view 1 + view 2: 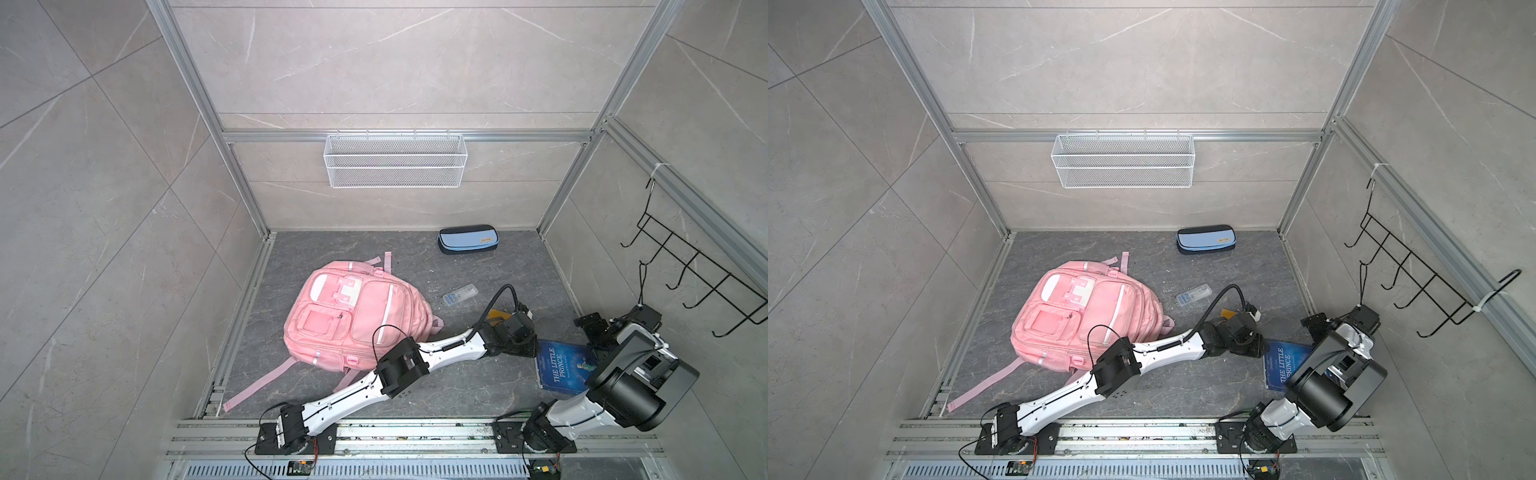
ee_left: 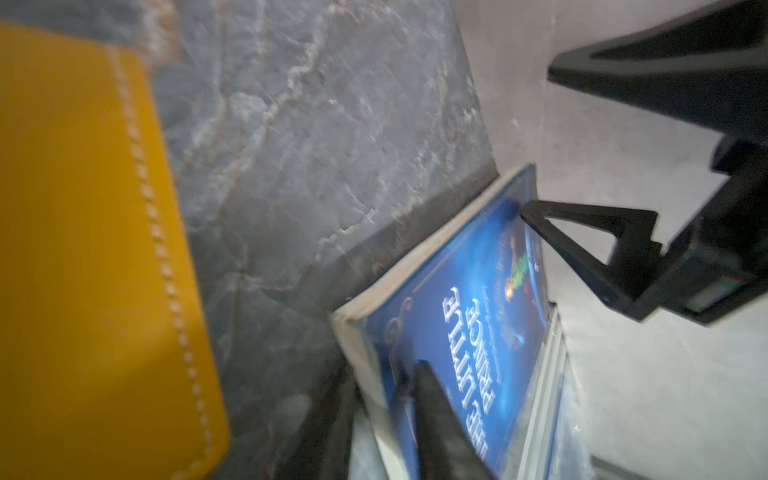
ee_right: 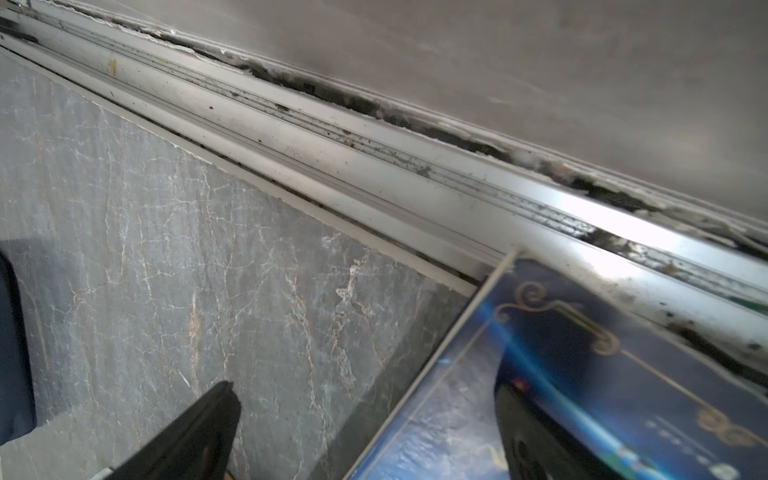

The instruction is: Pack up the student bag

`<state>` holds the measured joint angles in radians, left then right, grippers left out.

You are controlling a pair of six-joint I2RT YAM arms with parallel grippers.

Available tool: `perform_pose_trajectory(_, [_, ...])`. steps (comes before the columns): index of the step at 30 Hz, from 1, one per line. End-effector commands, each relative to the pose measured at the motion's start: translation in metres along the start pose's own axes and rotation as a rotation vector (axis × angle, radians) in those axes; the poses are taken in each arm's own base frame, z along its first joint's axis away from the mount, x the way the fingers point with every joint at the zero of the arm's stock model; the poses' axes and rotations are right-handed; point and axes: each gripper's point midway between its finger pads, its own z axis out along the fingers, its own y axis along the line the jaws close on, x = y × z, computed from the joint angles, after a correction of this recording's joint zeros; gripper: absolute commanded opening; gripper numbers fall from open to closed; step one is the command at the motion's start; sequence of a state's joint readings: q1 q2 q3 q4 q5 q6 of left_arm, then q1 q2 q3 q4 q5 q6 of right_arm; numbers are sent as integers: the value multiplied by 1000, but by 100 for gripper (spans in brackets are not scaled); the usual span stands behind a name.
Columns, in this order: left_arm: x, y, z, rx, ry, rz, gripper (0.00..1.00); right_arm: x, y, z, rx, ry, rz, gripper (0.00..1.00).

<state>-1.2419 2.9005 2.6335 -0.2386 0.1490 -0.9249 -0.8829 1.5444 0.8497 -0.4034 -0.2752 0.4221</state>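
One pink student bag (image 1: 353,316) lies flat, front up, on the grey worktop (image 1: 415,257), toward its left edge, straps trailing to the near edge. Well apart, by the right edge, lies a blue book (image 1: 561,368). The left claw (image 2: 386,374) straddles the book's edge at a narrow gap, one finger on the cover; whether it grips cannot be told. The right claw (image 3: 365,388) stands wide, one finger over the cover. A blue pencil case (image 1: 467,240) sits by the far edge.

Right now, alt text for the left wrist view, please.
The left gripper pinches a corner of the blue Little Prince book. The open right gripper touches its far edge; a yellow stitched item lies nearby on the grey floor.
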Motion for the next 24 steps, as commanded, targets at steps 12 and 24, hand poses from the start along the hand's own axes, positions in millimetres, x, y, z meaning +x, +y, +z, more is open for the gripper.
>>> perform_pose_trajectory(12, [-16, 84, -14, -227, -52, -25, 0, 82, -44, 14, 171, 330, 122, 95])
perform_pose_trajectory(24, [-58, 39, -128, -87, -107, 91, 0, 146, -37, 2, 152, 400, 121, 97])
